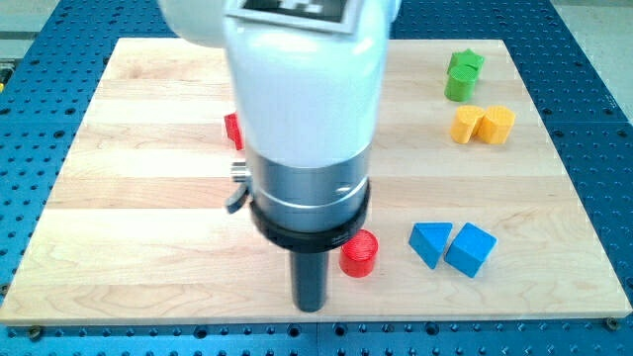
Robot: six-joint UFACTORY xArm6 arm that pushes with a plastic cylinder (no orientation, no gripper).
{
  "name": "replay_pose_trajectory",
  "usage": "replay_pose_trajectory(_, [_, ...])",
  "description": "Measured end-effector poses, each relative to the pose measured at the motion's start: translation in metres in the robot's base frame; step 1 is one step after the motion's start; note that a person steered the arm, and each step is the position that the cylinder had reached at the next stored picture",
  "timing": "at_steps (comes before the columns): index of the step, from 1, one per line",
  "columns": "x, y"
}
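My tip (311,305) rests on the wooden board (148,198) near the view's bottom edge, a little left of centre. The nearest block is a red cylinder (359,254), just up and to the right of the tip; a small gap seems to separate them. Further right lie a blue triangle (430,243) and a blue cube (470,248), side by side and touching. Another red block (233,130) peeks out from behind the arm's white body at the left, its shape hidden.
At the view's top right stand two green blocks, a star and a cylinder. Below them sit two yellow blocks, one (466,125) beside the other (497,125). The arm's wide body (307,109) hides the board's middle. A blue perforated table surrounds the board.
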State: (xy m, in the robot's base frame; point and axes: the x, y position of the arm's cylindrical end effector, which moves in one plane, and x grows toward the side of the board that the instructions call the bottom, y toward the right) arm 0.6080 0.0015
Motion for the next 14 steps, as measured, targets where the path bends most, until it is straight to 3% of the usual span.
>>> replay_pose_trajectory(3, [-0.019, 0.036])
replay_pose_trajectory(4, [-0.029, -0.053])
replay_pose_trajectory(5, [-0.076, -0.188])
replay_pose_trajectory(6, [-0.150, -0.233])
replay_pose_trajectory(7, [-0.221, -0.217])
replay_pose_trajectory(8, [-0.225, -0.150])
replay_pose_trajectory(9, [-0.198, -0.097])
replay_pose_trajectory(10, [-0.217, -0.104])
replay_pose_trajectory(11, [-0.263, -0.107])
replay_pose_trajectory(12, [-0.220, -0.051])
replay_pose_trajectory(13, [-0.118, -0.027])
replay_pose_trajectory(14, [-0.113, -0.025])
